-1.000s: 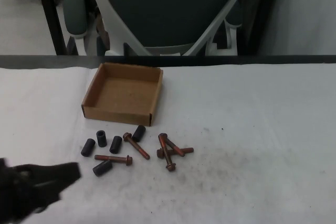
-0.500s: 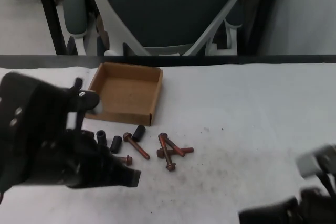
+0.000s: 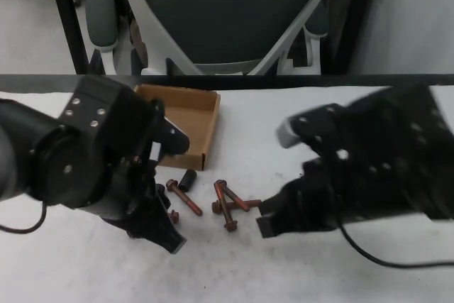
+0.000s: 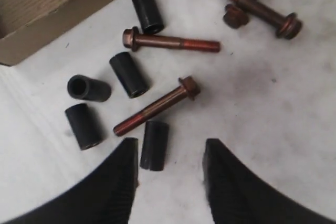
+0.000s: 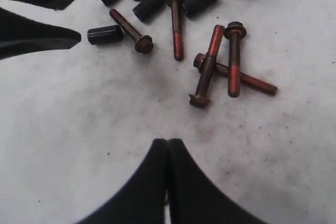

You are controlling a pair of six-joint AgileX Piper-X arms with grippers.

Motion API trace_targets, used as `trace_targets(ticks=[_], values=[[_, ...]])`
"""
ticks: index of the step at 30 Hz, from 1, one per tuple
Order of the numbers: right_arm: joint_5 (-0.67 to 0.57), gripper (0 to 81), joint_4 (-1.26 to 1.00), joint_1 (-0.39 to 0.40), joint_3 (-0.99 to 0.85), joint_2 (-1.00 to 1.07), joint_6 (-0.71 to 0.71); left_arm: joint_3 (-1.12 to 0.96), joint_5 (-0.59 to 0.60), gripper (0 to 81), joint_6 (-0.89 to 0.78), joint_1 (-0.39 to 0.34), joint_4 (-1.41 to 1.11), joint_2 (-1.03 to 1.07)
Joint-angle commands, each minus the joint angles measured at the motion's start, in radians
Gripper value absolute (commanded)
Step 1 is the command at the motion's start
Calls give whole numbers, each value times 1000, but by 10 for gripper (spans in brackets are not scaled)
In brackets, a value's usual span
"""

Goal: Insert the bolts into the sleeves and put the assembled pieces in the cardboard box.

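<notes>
Several copper bolts [image 5: 205,72] and several short black sleeves [image 5: 148,5] lie loose on the white bench in front of the cardboard box [image 3: 191,115]. My left gripper [image 4: 170,145] hangs open just above the sleeves. One lying sleeve [image 4: 154,144] sits between its fingertips, close to one finger [image 4: 123,177]; beside it lies a bolt [image 4: 157,103]. My right gripper [image 5: 168,148] is shut with nothing in it, low over bare bench a little short of three crossed bolts [image 3: 230,204]. The right wrist view also catches the left gripper [image 5: 76,17], fingers apart.
The box [image 4: 52,3] is open-topped, and its visible floor is bare. In the high view the left arm [image 3: 99,154] covers most of the sleeves. An office chair [image 3: 234,12] stands behind the bench. Bare bench lies to the right and front.
Both arms have swung in over the bench. The left arm rose from the near left corner and came over the sleeves; the right arm came in from the lower right toward the bolts.
</notes>
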Motion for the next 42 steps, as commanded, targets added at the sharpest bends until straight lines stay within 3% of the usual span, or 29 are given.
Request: trace_targets(ticks=[1, 4, 6, 12, 14, 25, 36, 39, 42], values=[[0, 2, 129, 2, -100, 63, -47, -67, -137, 460, 73, 2, 106, 72], [-68, 11, 209, 2, -157, 96, -79, -87, -128, 459, 85, 2, 163, 106], [-100, 67, 233, 2, -169, 102, -93, -87, -122, 459, 85, 2, 164, 120], [-7, 417, 242, 2, -170, 101, -112, -87, -95, 459, 94, 2, 102, 152], [31, 484, 249, 2, -170, 101, -107, -87, -92, 459, 93, 2, 99, 168], [55, 447, 250, 2, -170, 101, -111, -87, -186, 459, 204, 10, 2, 266], [113, 447, 193, 2, -170, 101, -157, -87, -107, 458, 204, 73, -95, 343], [113, 447, 168, 2, -170, 101, -157, -87, -108, 406, 200, 85, -71, 355], [113, 447, 157, 2, -170, 101, -157, -87, -108, 292, 204, 87, -47, 354]])
